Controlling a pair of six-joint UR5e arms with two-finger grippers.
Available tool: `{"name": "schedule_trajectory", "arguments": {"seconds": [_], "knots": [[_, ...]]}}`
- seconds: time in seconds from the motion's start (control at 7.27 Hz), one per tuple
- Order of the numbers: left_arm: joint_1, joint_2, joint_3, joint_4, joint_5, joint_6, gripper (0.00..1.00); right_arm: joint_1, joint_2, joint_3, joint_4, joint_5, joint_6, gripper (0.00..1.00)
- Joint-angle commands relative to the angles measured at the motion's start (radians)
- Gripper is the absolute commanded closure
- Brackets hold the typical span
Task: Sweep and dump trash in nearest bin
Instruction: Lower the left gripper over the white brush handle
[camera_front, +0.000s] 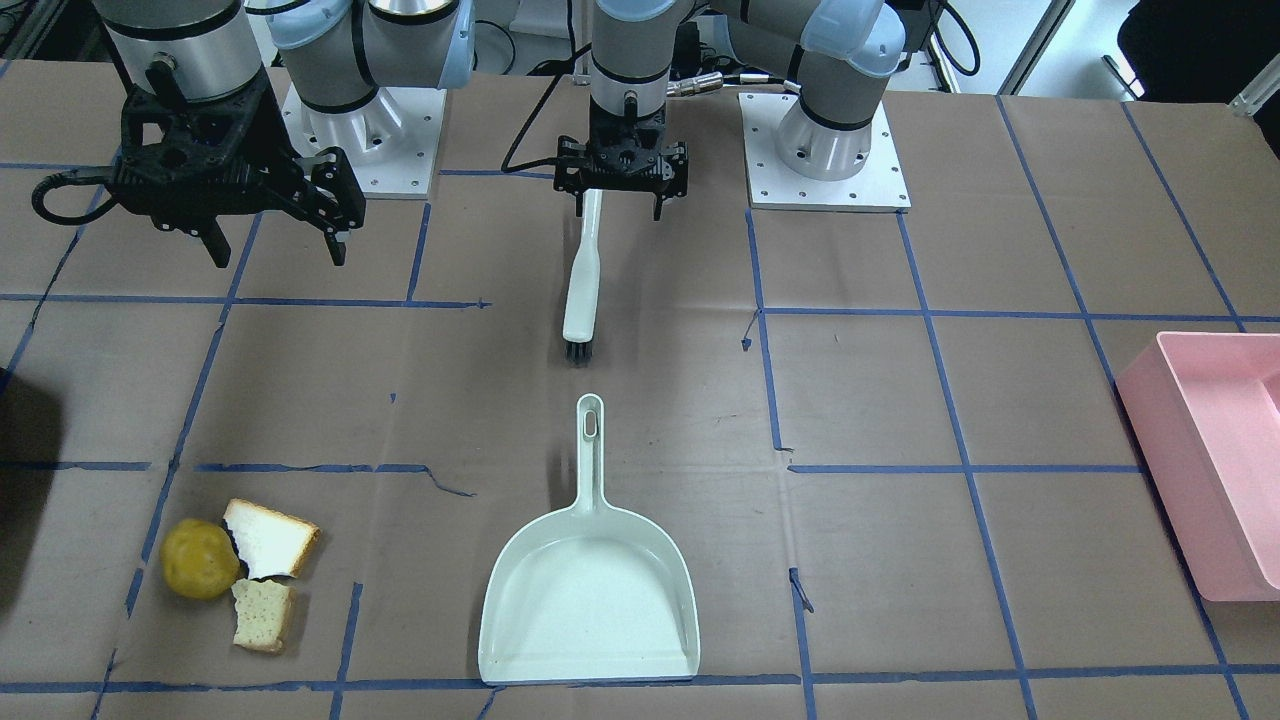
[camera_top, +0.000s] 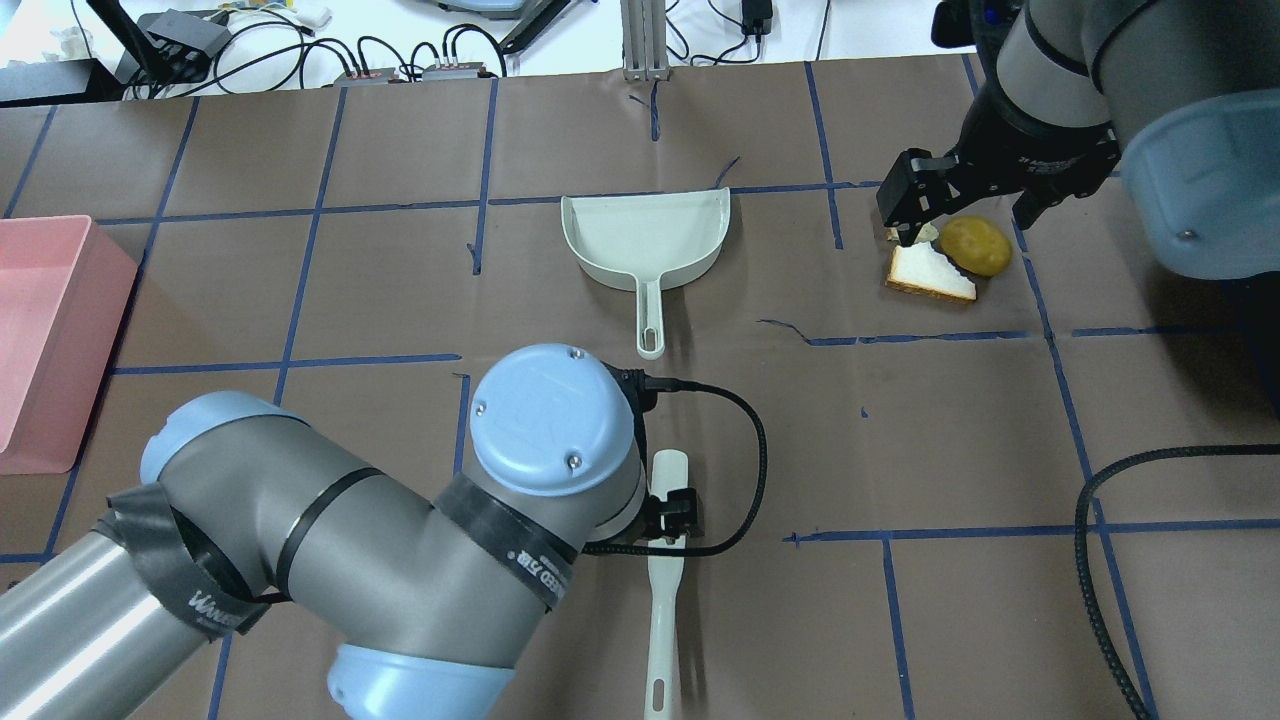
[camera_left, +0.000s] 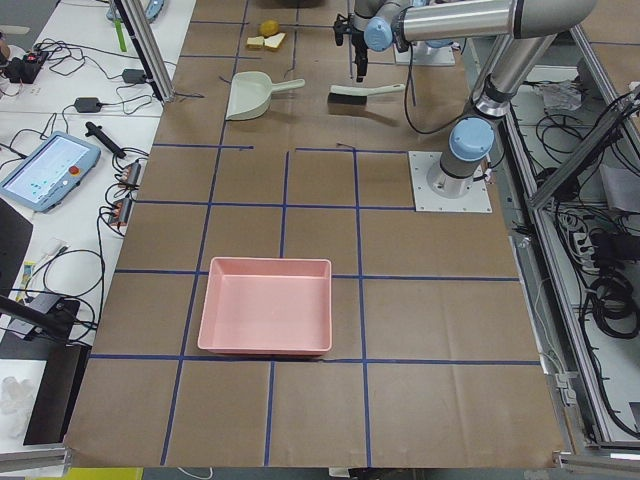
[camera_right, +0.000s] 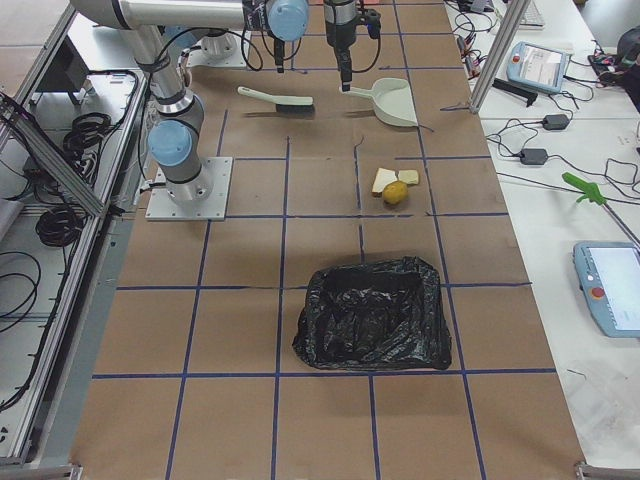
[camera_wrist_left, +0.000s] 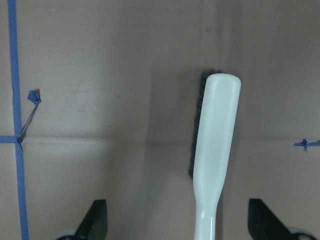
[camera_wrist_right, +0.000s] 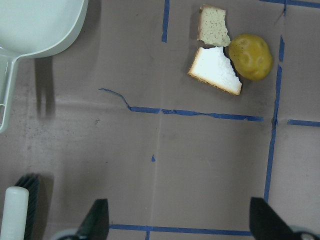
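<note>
Seen from over the robot's shoulders, the pink tray (camera_top: 100, 340) sits at the far left edge of the table (camera_top: 400, 280), well apart from everything else. Next comes the left arm, bent low over the near middle of the table. The left gripper (camera_front: 619, 208) points straight down with its jaws spread wide well above the brush (camera_front: 582, 290) — the white handle lies below the fingers and touches neither. The brush lies flat on the brown paper, dark bristles turned sideways, its head toward the handle of the pale green dustpan (camera_top: 648, 240), with a gap between them. The dustpan lies flat too, its mouth facing away from the robot. To its right is the trash (camera_wrist_right: 225, 65), in one tight cluster: a yellow-brown potato-like lump (camera_top: 975, 245), a white slice (camera_top: 935, 268) whose torn edge seems to touch it, and a beige slice (camera_front: 263, 612) just beside both (mostly hidden behind the arm in the overhead view). The right gripper (camera_front: 278, 252) hangs well above the table with its jaws wide and nothing between them. Farthest right, seen properly only from the table's end, stands the black bin (camera_right: 330, 350) — on the table, beyond the trash and apart from it
</note>
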Motion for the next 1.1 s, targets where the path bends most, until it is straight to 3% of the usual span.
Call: {"name": "schedule_trajectory", "arguments": {"seconds": [0.0,0.28,0.41,0.96], "knots": [[-0.03,-0.026,-0.034,0.039,-0.001,-0.012,0.01,-0.005,0.032,-0.007,-0.005,-0.003,0.004,0.0],[-0.157,-0.092,-0.106,0.28,0.034,-0.067,0.01,-0.006,0.027,-0.004,-0.005,0.005,-0.002,0.0],[-0.183,-0.113,-0.119,0.303,0.098,-0.107,0.0,-0.008,0.035,-0.016,-0.005,0.003,-0.005,0.0],[-0.214,-0.115,-0.185,0.317,0.099,-0.134,0.01,-0.005,0.021,-0.013,-0.002,0.009,-0.005,0.0]]}}
